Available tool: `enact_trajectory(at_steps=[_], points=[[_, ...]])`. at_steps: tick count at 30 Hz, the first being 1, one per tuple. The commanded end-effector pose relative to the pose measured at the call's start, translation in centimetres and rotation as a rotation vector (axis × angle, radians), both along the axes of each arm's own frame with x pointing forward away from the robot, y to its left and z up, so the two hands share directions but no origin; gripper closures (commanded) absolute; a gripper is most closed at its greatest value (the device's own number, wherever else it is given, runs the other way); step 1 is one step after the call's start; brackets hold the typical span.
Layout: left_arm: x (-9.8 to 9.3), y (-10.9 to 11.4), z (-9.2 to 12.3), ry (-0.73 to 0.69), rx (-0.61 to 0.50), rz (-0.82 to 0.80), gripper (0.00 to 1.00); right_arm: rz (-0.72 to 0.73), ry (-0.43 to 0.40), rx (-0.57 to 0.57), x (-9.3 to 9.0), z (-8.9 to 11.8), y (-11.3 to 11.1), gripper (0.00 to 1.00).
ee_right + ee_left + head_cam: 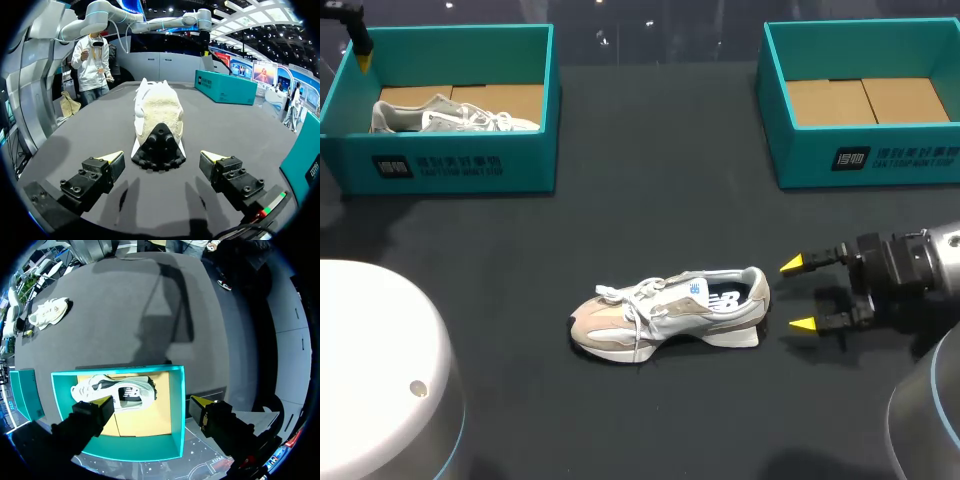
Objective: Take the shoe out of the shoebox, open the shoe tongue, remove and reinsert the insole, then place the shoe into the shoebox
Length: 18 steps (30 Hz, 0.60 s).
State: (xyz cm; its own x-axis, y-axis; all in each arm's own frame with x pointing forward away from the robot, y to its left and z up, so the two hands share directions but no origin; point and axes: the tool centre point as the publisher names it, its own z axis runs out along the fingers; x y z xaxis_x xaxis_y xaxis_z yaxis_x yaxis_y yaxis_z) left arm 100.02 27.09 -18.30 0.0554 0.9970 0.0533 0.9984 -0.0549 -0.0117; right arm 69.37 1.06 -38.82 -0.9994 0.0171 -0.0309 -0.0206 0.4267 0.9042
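Right now I am hovering my right gripper (797, 295) just behind the heel of the grey-and-beige sneaker (665, 315), its two yellow-tipped fingers (791, 265) spread wide and touching nothing. The sneaker is standing on its sole near the middle of the dark table (650, 220), toe pointing away from my right gripper. In my right wrist view the black heel is facing me, just ahead of the gap between my fingertips, and it is hiding the tongue and the opening; I can make out the insole in the head view.

My left gripper (151, 402) is hanging above the teal left shoebox (176, 410), fingers (104, 402) likewise apart and gripping nothing. A second sneaker (117, 390) is lying in that box on the cardboard floor, partly covered by one of my fingers. In the head view that arm is cut off at the corner, showing only one yellow tip. The right shoebox (772, 120) is sitting at the far right of the table, showing only its bare cardboard bottom, its far side running out of view.
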Motion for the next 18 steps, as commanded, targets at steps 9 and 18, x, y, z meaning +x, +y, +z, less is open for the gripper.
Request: enact_trajectory(at_steps=[9, 18], points=[[0.0, 0.0, 0.0, -0.002, 0.001, -0.001, 0.0, 0.0, 0.048, 0.023, 0.3, -0.6, 1.9, 0.0], [0.0, 0.0, 0.0, -0.002, 0.001, -0.001, 0.0, 0.024, 0.064, 0.044, 0.1, -0.8, 3.7, 0.0]])
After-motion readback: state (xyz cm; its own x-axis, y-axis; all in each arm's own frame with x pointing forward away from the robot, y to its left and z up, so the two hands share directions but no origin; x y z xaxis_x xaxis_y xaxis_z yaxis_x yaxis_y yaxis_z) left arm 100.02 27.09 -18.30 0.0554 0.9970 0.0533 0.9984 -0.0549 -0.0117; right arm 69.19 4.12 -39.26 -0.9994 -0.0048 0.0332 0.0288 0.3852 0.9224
